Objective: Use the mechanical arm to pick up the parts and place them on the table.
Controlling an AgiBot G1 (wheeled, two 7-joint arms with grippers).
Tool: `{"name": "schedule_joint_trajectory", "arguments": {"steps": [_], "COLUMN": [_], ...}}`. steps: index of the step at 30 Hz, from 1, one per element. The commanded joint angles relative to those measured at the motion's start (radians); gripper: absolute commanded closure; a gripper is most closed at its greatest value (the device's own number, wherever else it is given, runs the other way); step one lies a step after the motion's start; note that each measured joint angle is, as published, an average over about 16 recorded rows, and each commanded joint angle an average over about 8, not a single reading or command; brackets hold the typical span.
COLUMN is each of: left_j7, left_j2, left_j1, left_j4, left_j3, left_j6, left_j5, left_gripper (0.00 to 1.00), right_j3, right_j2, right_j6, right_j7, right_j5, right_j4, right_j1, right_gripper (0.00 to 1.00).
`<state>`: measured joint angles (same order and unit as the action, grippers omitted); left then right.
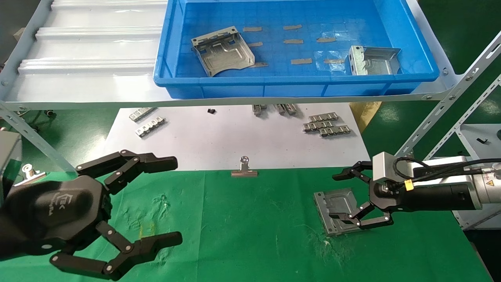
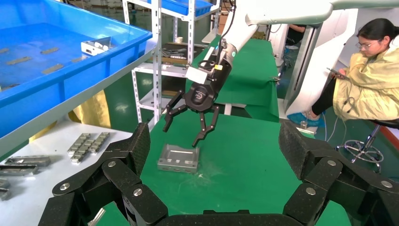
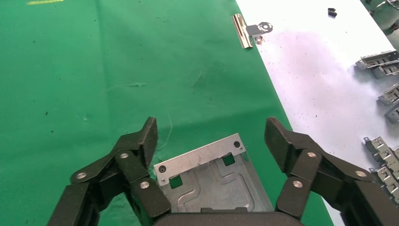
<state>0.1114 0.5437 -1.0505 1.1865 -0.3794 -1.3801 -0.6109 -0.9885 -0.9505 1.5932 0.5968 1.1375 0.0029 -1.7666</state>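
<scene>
One silver part (image 1: 339, 211) lies flat on the green table (image 1: 250, 235) at the right. My right gripper (image 1: 335, 196) hangs open just above it, fingers spread to either side and not touching it. In the right wrist view the part (image 3: 214, 183) sits below and between the open fingers of the right gripper (image 3: 211, 134). The left wrist view shows that right gripper (image 2: 181, 135) over the part (image 2: 178, 158). Two more parts (image 1: 223, 51) (image 1: 373, 60) rest in the blue bin (image 1: 274, 88). My left gripper (image 1: 174, 199) (image 2: 216, 150) is open and empty at the front left.
The bin stands on a pale ribbed shelf (image 1: 86, 58) over the table's far side, with slanted metal struts (image 1: 442, 113) at the right. A white sheet (image 1: 235, 145) carries ridged strips (image 1: 327, 124). A binder clip (image 1: 244, 169) lies at its edge. A seated person (image 2: 371, 80) is off to the side.
</scene>
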Motion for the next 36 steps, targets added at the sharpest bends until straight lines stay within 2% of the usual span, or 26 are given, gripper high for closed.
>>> {"name": "schedule_joint_trajectory", "arguments": {"steps": [1, 9, 36], "left_j7": [0.000, 0.000, 0.000], "left_j2": [0.000, 0.000, 0.000], "left_j1": [0.000, 0.000, 0.000], "left_j4": [0.000, 0.000, 0.000], "left_j3": [0.000, 0.000, 0.000], "left_j6": [0.000, 0.000, 0.000], "left_j5": [0.000, 0.000, 0.000], "left_gripper": [0.00, 0.00, 0.00], "right_j3": [-0.004, 0.041, 0.363], "right_j2": [-0.001, 0.021, 0.174], "right_j6": [-0.001, -0.008, -0.051], "right_j7": [0.005, -0.045, -0.401], "right_j5": [0.005, -0.019, -0.206], "right_j4": [-0.001, 0.083, 0.660], "right_j1": [-0.001, 0.044, 0.356], "right_gripper": [0.00, 0.00, 0.00]}}
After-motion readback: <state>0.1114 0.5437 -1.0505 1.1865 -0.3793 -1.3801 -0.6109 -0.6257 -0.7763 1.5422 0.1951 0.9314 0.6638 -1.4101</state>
